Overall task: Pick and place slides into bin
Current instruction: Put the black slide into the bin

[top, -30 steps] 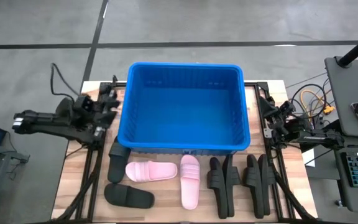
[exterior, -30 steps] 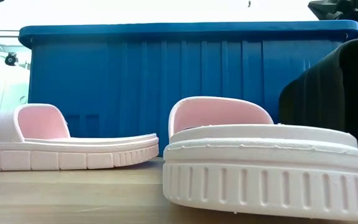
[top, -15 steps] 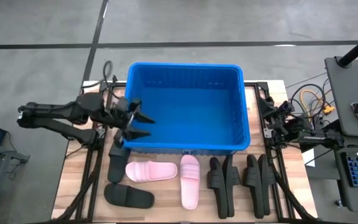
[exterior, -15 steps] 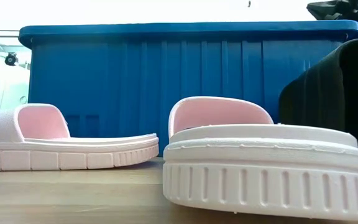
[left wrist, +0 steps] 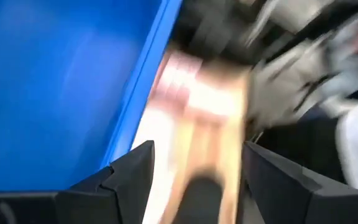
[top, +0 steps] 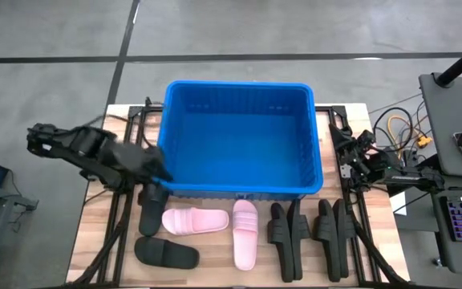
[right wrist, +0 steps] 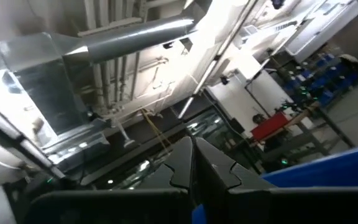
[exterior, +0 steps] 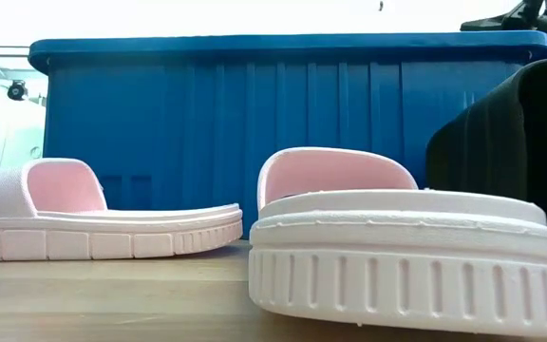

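Observation:
The blue bin (top: 235, 136) stands on the table's far middle, with nothing in it. In front of it lie two pale pink slides (top: 195, 221) (top: 245, 234), two black slides at the left (top: 151, 197) (top: 167, 254), and two pairs of black slides set on edge at the right (top: 287, 233) (top: 333, 233). My left gripper (top: 157, 170) is open at the bin's near left corner, above the black slide there; its wrist view (left wrist: 194, 177) shows that slide (left wrist: 199, 194) between the spread fingers, blurred. My right gripper (right wrist: 191, 163) (top: 350, 156) is shut and empty, right of the bin.
The bin's left wall (left wrist: 73, 93) is close beside my left gripper. The low view shows the two pink slides (exterior: 103, 214) (exterior: 397, 247) before the bin's near wall (exterior: 283, 123). Cables and a laptop lie off the table's right edge (top: 455, 152).
My left gripper has swung from beside the bin's left wall, out over that wall, then toward the table's near edge to the bin's near left corner. It has turned to point toward the slides. No slide has moved.

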You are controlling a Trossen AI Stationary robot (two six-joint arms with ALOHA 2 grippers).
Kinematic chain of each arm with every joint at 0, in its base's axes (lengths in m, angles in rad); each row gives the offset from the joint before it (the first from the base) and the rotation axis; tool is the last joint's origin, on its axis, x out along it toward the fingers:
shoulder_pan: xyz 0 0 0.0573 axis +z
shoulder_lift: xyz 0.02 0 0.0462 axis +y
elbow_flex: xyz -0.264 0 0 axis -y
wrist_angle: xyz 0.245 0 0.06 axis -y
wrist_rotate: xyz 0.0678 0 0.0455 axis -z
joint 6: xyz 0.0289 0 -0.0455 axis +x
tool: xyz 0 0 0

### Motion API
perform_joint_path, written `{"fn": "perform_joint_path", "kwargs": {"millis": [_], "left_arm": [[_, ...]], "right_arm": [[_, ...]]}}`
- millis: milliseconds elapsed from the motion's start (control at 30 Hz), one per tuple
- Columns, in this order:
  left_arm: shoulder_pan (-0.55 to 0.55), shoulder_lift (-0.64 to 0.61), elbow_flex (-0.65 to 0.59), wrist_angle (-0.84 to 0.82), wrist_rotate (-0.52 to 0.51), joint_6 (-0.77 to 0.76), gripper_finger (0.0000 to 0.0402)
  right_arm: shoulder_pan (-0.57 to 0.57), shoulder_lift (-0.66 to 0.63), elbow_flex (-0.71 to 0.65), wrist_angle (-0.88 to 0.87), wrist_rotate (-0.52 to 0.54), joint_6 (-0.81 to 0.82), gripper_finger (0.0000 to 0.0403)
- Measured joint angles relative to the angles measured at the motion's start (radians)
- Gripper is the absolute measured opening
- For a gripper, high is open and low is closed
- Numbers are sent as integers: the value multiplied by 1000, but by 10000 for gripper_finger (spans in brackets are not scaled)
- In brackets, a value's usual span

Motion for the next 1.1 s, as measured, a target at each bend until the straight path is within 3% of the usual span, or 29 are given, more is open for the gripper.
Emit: {"fn": "perform_joint_path", "kwargs": {"millis": [133,400,700,867,1100], "left_arm": [[-79,85,4,-167,8,-108,226],[-251,188,4,-219,9,-245,226],[-454,335,-6,-459,-160,-368,226],[-560,377,-60,-448,-280,-462,226],[-626,401,-206,-437,-295,-734,226]], "right_arm": [[0,0,0,0,20,-19,9],[0,0,0,1,30,-46,9],[0,0,0,0,87,-55,9],[0,0,0,-2,88,-58,9],[0,0,0,-7,87,-70,9]]}}
